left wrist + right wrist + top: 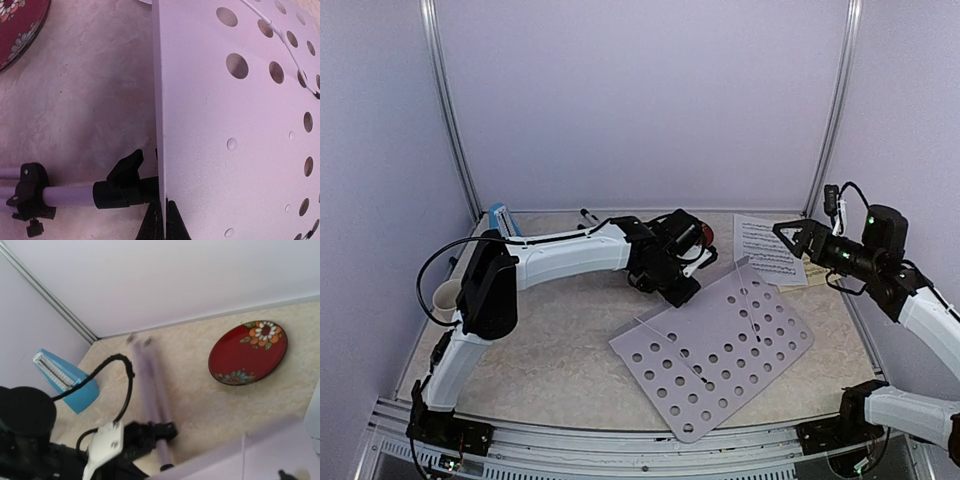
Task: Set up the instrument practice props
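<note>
The white perforated music stand plate (720, 340) lies tilted across the middle of the table, and its silver tripod pole (65, 195) runs off to the left beneath it. My left gripper (670, 285) is shut on the plate's left edge, and in the left wrist view the dark fingertips (172, 222) pinch the thin edge between them. My right gripper (782, 232) hovers empty above the white music sheet (765, 250), with its jaws apart. A yellow sheet (817, 270) peeks out beside the white one. The blue metronome (503, 218) stands at the back left and also shows in the right wrist view (65, 380).
A red floral plate (705, 235) sits behind the left gripper and shows in the right wrist view (248, 352). A white mug (445, 297) stands at the left edge. The enclosure's walls and metal posts ring the table.
</note>
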### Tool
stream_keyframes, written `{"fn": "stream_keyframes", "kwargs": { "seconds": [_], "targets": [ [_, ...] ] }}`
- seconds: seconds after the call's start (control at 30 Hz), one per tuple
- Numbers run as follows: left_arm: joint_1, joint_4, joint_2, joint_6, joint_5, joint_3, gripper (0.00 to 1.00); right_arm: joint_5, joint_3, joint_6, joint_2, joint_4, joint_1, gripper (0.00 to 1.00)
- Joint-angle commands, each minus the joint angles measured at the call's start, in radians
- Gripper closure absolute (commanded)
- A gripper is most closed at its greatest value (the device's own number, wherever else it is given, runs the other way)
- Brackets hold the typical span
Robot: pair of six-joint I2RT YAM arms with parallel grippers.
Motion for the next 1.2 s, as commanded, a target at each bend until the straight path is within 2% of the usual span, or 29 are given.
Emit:
{"fn": "stream_keyframes", "kwargs": {
  "seconds": [0.0,0.23,0.37,0.57,0.73,0.97,1.17],
  "targets": [
    [0.057,0.078,-0.092,-0.117,0.112,-0.018,1.0,0.032,0.044,0.007,-0.072,-0.019,-0.016,0.0],
    [0.125,0.251,-0.218,-0.193,0.267,-0.139,1.0,0.092,0.143,-0.021,-0.193,-0.04,-0.016,0.0],
    [0.136,0.307,-0.243,-0.212,0.312,-0.131,1.0,0.164,0.195,-0.046,-0.241,-0.079,-0.015,0.0],
    [0.17,0.354,-0.284,-0.269,0.409,-0.074,1.0,0.474,0.187,-0.053,-0.38,-0.181,-0.015,0.0],
    [0.22,0.455,-0.366,-0.341,0.485,-0.104,1.0,0.596,0.138,-0.056,-0.502,-0.223,-0.015,0.0],
    [0.29,0.605,-0.435,-0.491,0.615,-0.103,1.0,0.644,0.052,-0.008,-0.551,-0.273,-0.017,0.0],
    [0.312,0.72,-0.458,-0.597,0.698,-0.081,1.0,0.527,-0.09,-0.033,-0.572,-0.152,-0.016,0.04]
  ]
}}
